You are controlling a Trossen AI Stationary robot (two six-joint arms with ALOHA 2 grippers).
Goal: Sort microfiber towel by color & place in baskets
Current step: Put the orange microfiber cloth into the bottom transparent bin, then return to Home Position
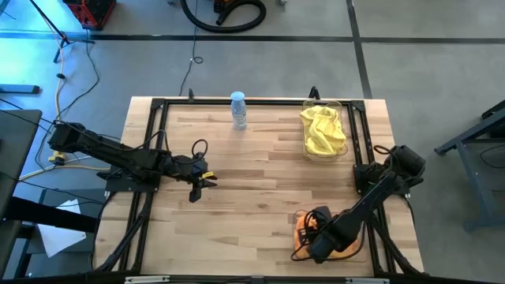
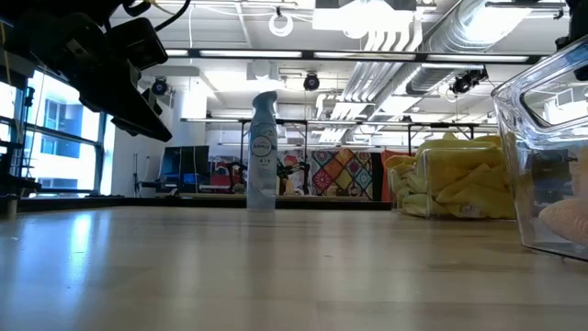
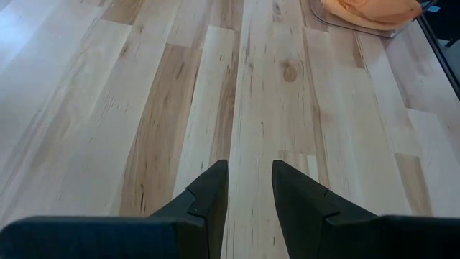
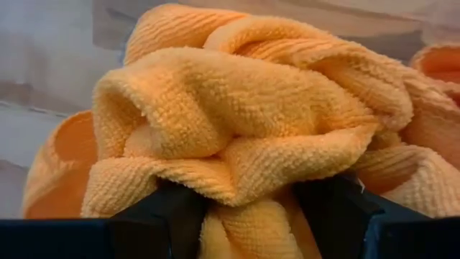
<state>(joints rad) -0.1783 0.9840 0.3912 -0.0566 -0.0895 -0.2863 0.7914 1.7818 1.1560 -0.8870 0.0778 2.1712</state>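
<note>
My right gripper (image 1: 313, 230) points down over the clear basket (image 1: 357, 246) at the table's near right and is part open around a bunched orange microfiber towel (image 4: 244, 108). More orange cloth (image 4: 438, 61) lies beside it. Yellow towels (image 1: 323, 130) fill the second basket (image 1: 346, 104) at the far right, also visible in the low view (image 2: 459, 179). My left gripper (image 3: 249, 169) waits open above bare wood at the table's left middle (image 1: 199, 188), with nothing between its fingers. My right gripper has a bunched-up fold of the orange towel (image 4: 241, 183) between its two open fingers (image 4: 169, 212), several layers thick. The fingers come from above, pointing down. The cloth bulges out past the fingers. Whether it hangs clear of the basket I cannot tell.
A spray bottle (image 1: 238, 110) stands upright at the far middle of the table, also seen in the low view (image 2: 262, 152). A black metal frame (image 1: 150, 142) runs along the table's edges. Bare wood lies across the middle.
</note>
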